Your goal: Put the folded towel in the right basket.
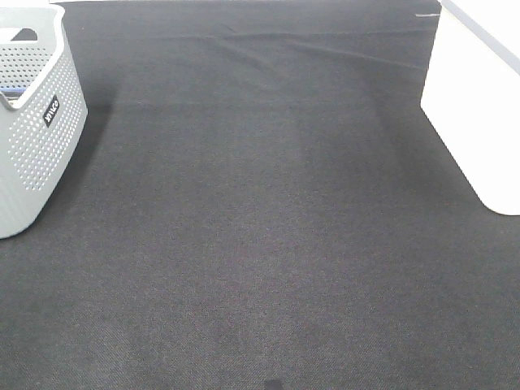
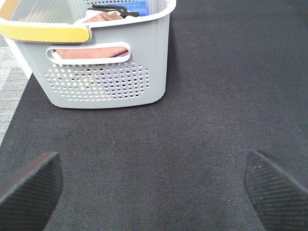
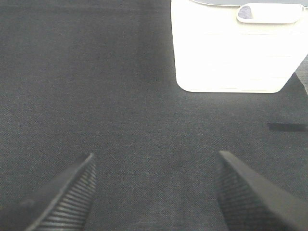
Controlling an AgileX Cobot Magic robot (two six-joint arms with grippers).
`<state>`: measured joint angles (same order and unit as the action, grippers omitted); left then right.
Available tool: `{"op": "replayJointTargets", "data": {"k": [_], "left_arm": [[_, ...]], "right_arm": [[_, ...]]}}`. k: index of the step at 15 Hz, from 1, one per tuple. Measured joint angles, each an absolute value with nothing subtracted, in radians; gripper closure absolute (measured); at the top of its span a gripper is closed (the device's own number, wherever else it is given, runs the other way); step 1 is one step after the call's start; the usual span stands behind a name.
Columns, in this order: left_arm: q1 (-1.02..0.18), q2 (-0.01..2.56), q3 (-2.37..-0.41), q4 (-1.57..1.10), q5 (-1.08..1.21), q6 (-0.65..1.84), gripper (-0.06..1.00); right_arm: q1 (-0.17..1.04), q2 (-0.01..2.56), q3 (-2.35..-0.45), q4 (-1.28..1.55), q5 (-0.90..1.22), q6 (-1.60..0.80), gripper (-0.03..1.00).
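While both pincers hover wide apart over bare dark worktop (image 1: 268, 244), gripping nothing, the job looks to be at its very start: the reach for the towel is not yet made. A folded pinkish towel (image 2: 91, 52) shows through the handle slot of the grey basket (image 2: 106, 72) on the left, with a blue item (image 2: 134, 6) beyond it. That basket stands ahead of the left pincer (image 2: 154, 185), apart from it. The right pincer (image 3: 156, 192) faces the white basket (image 3: 231, 53), the goal. Next, I judge, the left pincer must rise over the rim and reach down into the basket.
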<state>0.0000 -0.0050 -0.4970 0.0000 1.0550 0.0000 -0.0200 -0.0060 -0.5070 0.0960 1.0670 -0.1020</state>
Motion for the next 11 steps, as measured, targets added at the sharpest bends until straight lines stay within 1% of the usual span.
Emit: {"op": "replayJointTargets", "data": {"k": [11], "left_arm": [[0.0,-0.005,-0.497,0.0,1.055,0.0,-0.03]], "right_arm": [[-0.02,-0.006,-0.507,0.096,1.067,-0.102,0.31]]}}
